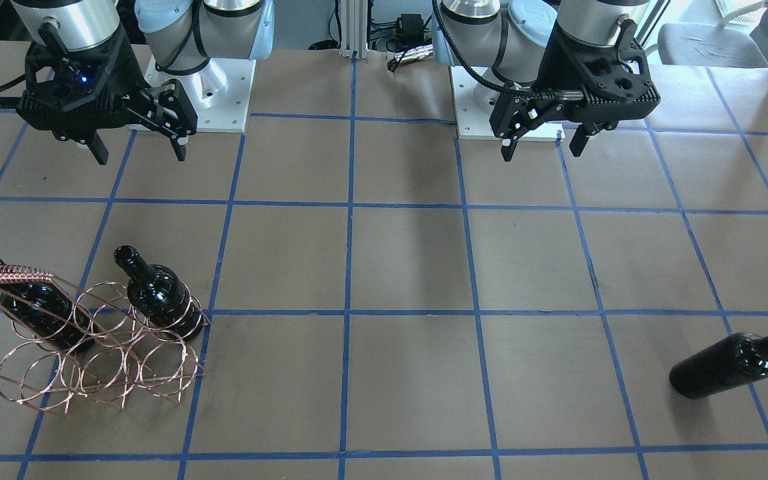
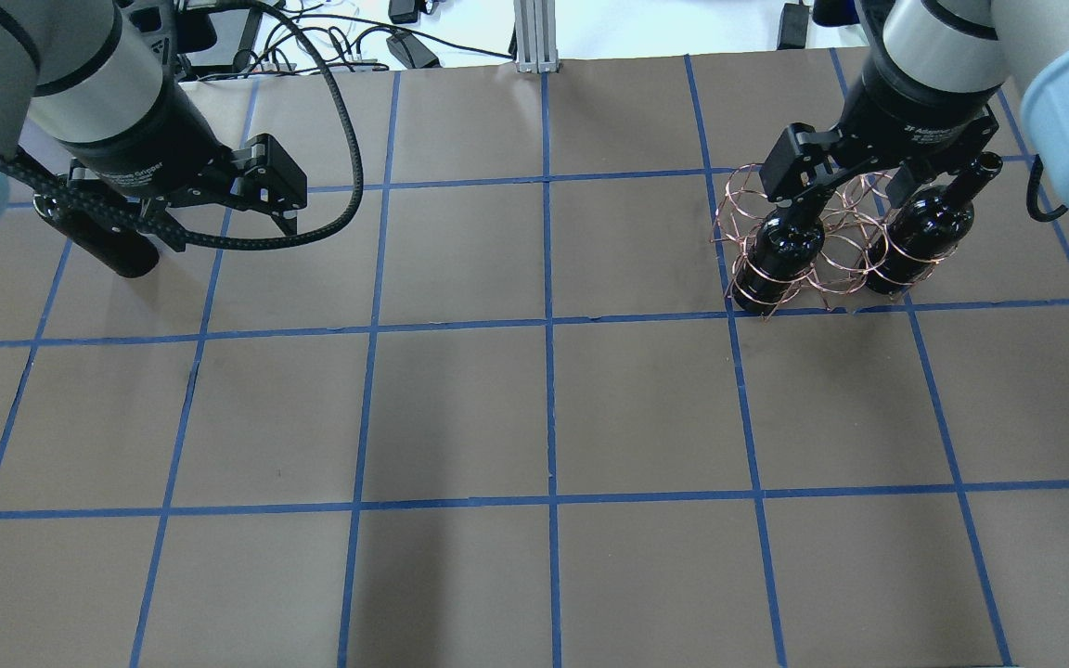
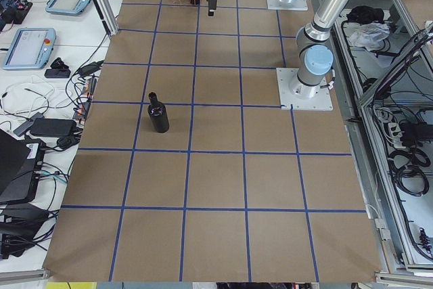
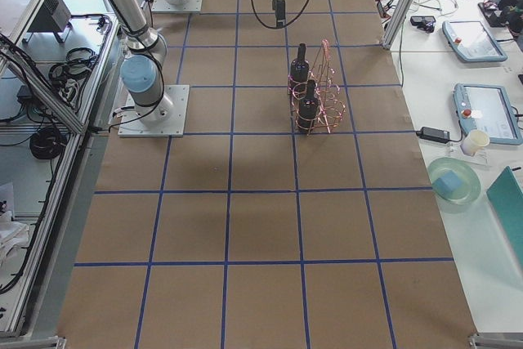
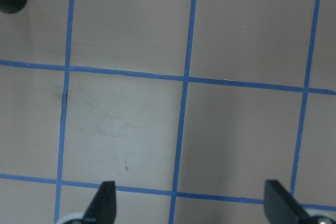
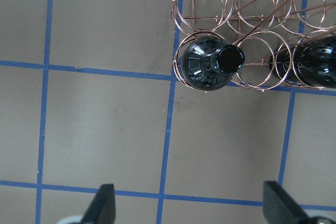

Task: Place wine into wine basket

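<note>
- Front-facing view: my left hand (image 1: 543, 152) hangs spread and empty. The glossy near-black glass wine bottle (image 1: 724, 367) stands loose on the brown taped surface (image 1: 411, 267), well out beyond that hand. A glancing approach could topple it and set it rolling.
- Same view: my right hand (image 1: 141, 157) is spread and empty too. The rose-copper thin-wire basket (image 1: 101, 347) sits out beyond it, with two look-alike dark bottles (image 1: 157, 293) in its end rings.
- Overhead view: bottle and basket lie at opposite ends, so I expect a long carry or a hand-over, and slick glass may slip in either.
- Right wrist view: the free ring between the racked bottles lies ahead of the fingers (image 6: 105, 203). A misaimed bottle could snag wire, shove the light basket or clip a neighbour.
- Left wrist view: the fingers are wide apart, and a dark edge in the far corner is probably the bottle.
</note>
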Tool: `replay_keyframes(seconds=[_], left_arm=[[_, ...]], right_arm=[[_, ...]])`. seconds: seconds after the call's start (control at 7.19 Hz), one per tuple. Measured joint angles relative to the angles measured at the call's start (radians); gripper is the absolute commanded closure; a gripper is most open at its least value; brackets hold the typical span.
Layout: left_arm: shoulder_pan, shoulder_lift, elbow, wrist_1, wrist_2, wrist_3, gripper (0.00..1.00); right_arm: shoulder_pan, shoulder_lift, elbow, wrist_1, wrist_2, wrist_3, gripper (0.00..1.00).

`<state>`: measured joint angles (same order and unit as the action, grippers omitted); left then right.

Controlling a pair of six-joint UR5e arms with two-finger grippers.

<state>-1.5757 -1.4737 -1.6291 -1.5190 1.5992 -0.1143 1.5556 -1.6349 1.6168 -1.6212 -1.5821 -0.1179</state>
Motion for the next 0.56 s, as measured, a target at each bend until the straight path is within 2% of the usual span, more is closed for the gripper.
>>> replay_keyframes(seconds=[0.56], left_arm=[[0.012,-0.008,0.0,-0.003,-0.001,-0.002,0.0]], right_arm=[[0.001,0.001,0.0,0.0,0.001,0.0,0.01]])
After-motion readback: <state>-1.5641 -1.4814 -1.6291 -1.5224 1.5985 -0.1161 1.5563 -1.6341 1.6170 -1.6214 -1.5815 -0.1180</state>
